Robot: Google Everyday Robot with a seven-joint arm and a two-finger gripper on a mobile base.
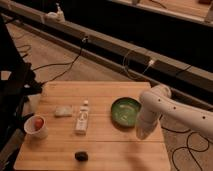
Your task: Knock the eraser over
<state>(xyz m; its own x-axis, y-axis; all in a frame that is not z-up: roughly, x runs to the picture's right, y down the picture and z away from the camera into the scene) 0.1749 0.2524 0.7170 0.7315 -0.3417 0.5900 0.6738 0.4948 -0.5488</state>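
Dim, warm light, darkest at the back
The wooden table is the brightest patch; the left side sinks into black. The gripper, at the table's right edge beside the green bowl, throws a faint shadow

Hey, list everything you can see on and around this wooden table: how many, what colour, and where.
table: one, light wood, centre
eraser: one, black, near the front edge, left of centre
tube: one, white, lying mid-table
lump: one, pale whitish, left of the tube
bowl: one, green, right of the tube
cup: one, white, left edge, something red-orange inside
rail: one, dark, behind the table
arm: one, white, reaching in from the right
gripper: one, at the arm's end, beside the bowl, apart from the eraser
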